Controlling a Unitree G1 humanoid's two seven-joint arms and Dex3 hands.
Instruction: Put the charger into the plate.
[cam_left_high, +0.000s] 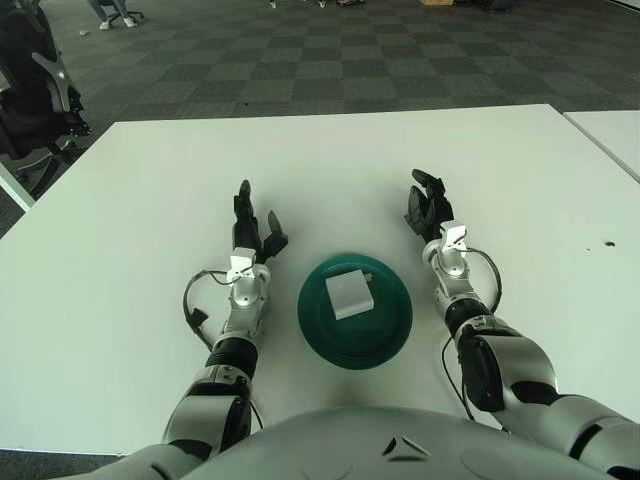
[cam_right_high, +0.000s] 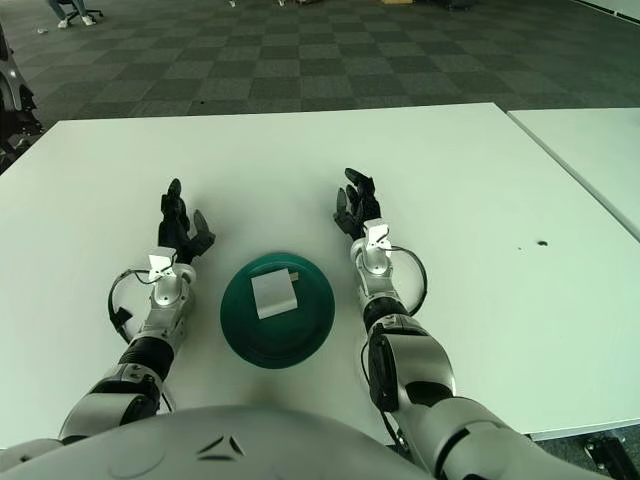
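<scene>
White charger (cam_left_high: 349, 296) is sitting in green plate (cam_left_high: 388, 335). Left hand (cam_left_high: 250, 229) & right hand (cam_left_high: 427, 208) are showing beside plate, fingers spread, holding nothing.

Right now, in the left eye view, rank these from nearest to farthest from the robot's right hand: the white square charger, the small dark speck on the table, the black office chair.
From the right hand:
1. White square charger, lying in the round green plate, down and to the hand's left.
2. Small dark speck on the white table, far to the hand's right.
3. Black office chair, off the table at the far left edge.
</scene>
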